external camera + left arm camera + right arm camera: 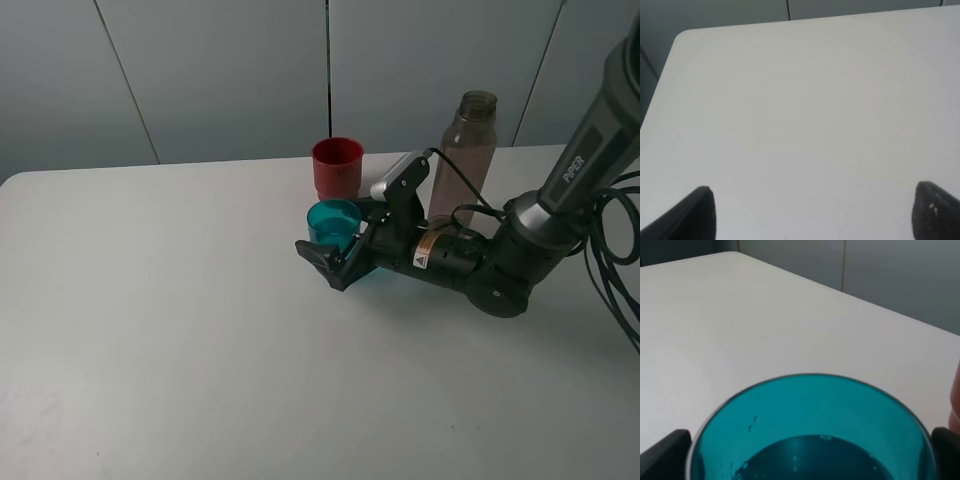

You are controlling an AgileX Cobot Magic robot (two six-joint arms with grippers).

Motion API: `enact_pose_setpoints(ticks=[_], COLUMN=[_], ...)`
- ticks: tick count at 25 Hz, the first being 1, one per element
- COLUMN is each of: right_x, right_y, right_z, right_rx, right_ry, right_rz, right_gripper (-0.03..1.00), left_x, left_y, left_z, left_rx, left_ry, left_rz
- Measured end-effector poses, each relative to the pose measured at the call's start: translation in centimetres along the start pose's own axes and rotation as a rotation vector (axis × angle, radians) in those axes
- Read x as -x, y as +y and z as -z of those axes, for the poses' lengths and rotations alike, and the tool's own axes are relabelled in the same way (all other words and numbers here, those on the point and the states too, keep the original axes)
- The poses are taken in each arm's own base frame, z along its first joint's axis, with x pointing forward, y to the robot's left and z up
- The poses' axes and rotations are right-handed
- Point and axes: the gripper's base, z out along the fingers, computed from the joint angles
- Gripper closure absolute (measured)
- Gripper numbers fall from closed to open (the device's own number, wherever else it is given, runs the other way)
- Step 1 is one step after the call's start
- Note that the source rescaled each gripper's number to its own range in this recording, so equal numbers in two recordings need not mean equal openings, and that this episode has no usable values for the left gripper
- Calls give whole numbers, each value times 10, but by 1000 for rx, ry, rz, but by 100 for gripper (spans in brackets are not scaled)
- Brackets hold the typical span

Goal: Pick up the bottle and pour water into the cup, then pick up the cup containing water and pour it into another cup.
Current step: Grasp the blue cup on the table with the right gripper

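Straddling the cup point(333, 222), right gripper point(340, 242) lies low, fingers released, one each side of the teal wall; contact cannot be told. Cup upright near table's point(150, 320) far edge, mid-width, water point(810, 460) in its bottom. Red cup point(337, 166) just behind, at that edge. Bottle point(462, 160) upright, toward the far right corner. Left gripper point(812, 212) fingers spread wide over table.

Two marks on the right arm point(578, 165) — one word, one sign.
"PIPER" runs in white letters along the arm's grey upper stretch, high up and well back from the pincer point(328, 245); just behind the pincer, on the black wrist, sits a small label point(427, 259) with a yellow warning triangle — its fine print is too small to read.
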Motion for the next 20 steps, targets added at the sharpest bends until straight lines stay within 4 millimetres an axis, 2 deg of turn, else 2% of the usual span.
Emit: enact_pose_setpoints(ticks=[11, 20], right_x=[0, -9], right_y=[-1, -3], right_z=[-1, -8], right_rx=[1, 7], right_ry=[-3, 32], right_rz=[1, 0], right_gripper=[-3, -3], left_x=[0, 0], left_y=[0, 0], left_z=[0, 0], left_rx=[0, 0], left_ry=[0, 0], left_rz=[0, 0])
